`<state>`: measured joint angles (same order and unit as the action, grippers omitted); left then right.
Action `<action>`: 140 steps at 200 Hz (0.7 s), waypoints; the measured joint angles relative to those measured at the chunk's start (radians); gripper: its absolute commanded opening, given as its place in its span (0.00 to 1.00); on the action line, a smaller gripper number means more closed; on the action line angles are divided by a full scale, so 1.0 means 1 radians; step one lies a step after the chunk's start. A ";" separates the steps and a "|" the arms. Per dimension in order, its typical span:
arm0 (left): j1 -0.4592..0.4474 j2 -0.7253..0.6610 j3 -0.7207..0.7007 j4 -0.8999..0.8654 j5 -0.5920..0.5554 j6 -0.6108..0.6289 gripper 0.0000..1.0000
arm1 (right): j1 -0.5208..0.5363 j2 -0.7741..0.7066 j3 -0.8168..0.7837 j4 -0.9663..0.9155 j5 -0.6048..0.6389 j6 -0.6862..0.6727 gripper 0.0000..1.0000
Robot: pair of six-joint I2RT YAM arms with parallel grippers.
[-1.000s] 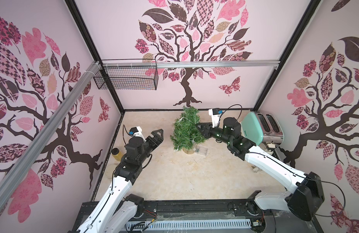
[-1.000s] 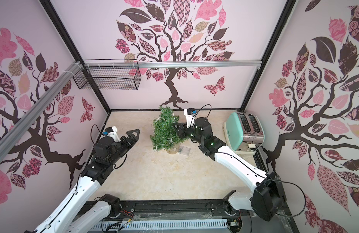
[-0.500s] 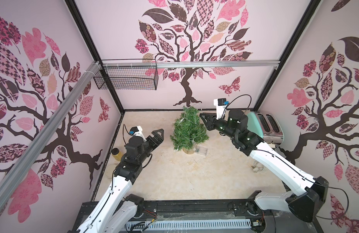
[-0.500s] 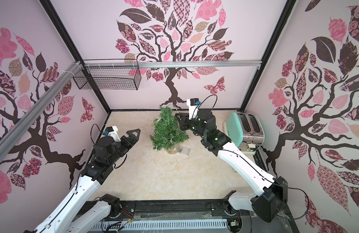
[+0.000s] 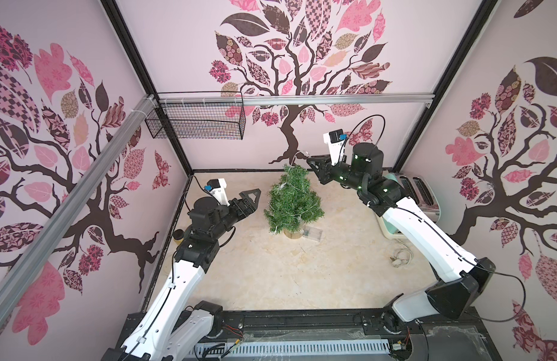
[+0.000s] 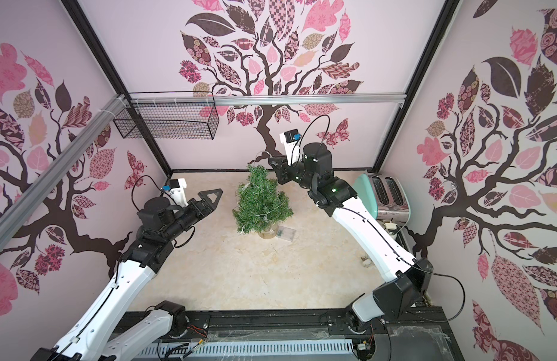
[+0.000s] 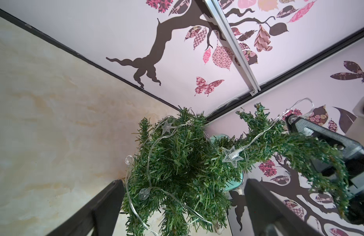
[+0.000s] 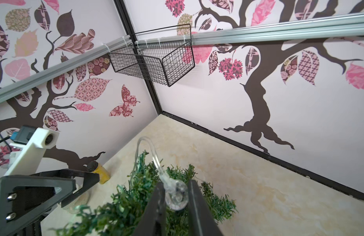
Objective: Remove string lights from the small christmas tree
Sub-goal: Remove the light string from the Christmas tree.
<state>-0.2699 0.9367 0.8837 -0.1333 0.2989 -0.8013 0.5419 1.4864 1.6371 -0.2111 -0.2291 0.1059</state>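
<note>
**A:** How are the arms posed?

**B:** The right arm (image 5: 411,225) reaches in so that its tip hangs just above the top of the small christmas tree (image 5: 291,200). The left arm (image 5: 183,281) stretches toward the tree's other side and stops short of the branches.

**A:** What's around the tree?

**B:** It stands upright on the desk (image 5: 271,281). A mint toaster (image 5: 421,193) sits well apart from it, behind the right arm. A clear box (image 5: 313,233) lies just beside its base.

**A:** And the tools?

**B:** The left tool (image 7: 182,183) gapes wide and is empty. The right tool (image 8: 176,189) is pinched on a round bulb (image 8: 176,197) of the string lights (image 7: 231,155), just above the treetop. Both wrist views show that grip. Both top views show just a thin wire loop (image 5: 297,153) there. The other wire winds through the branches.
</note>
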 measured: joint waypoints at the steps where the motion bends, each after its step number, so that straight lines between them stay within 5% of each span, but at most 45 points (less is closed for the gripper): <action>1: 0.000 0.001 0.000 0.000 0.002 0.001 0.98 | 0.000 0.000 0.002 -0.002 -0.002 -0.003 0.18; 84: 0.010 0.023 0.001 0.010 0.079 0.027 0.98 | 0.057 -0.001 0.095 -0.072 -0.071 -0.081 0.17; 140: 0.025 0.023 0.001 0.010 0.086 0.031 0.97 | 0.090 -0.106 -0.026 -0.090 -0.071 -0.088 0.15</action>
<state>-0.2451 0.9592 0.8848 -0.1238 0.3847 -0.7700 0.6315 1.3804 1.6108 -0.3008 -0.2996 0.0177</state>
